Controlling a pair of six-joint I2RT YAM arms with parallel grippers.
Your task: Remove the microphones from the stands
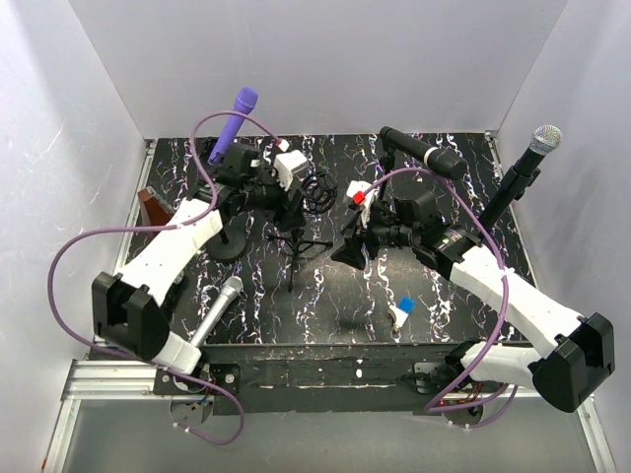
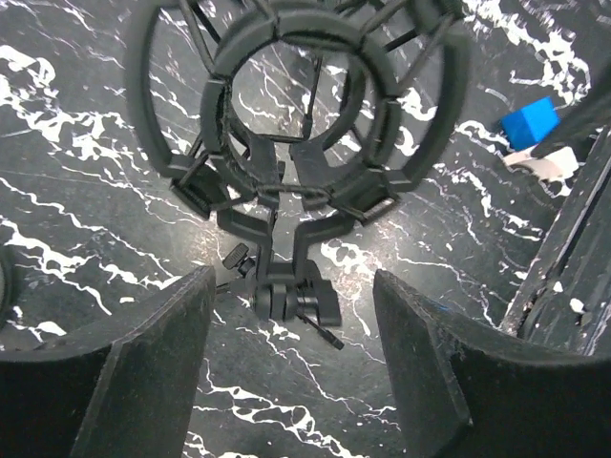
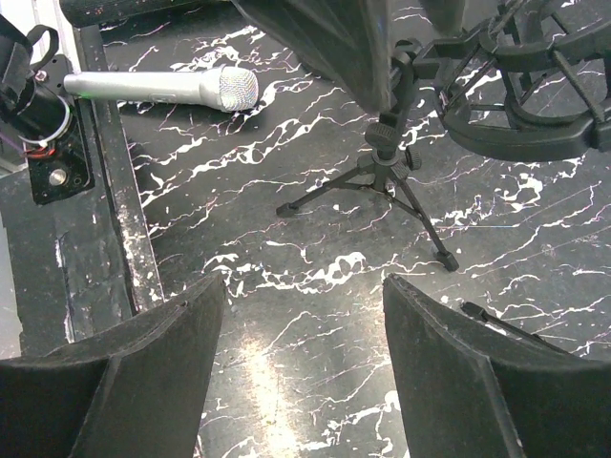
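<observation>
A black tripod stand (image 1: 296, 246) with a ring-shaped shock mount (image 1: 315, 189) stands mid-table; the ring (image 2: 296, 105) holds nothing. A silver microphone (image 1: 219, 307) lies flat near the table's front left and also shows in the right wrist view (image 3: 162, 88). My left gripper (image 1: 299, 197) is open and empty just left of the mount, its jaws (image 2: 291, 363) wide apart and facing the ring. My right gripper (image 1: 355, 246) is open and empty right of the tripod (image 3: 382, 181), above bare tabletop (image 3: 301, 363).
A purple microphone (image 1: 237, 120) sits on a round-based stand at back left. A black microphone (image 1: 424, 153) is at back right, and a silver-headed one (image 1: 532, 158) on a stand at far right. A blue and white block (image 1: 404, 307) lies front right. White walls enclose the table.
</observation>
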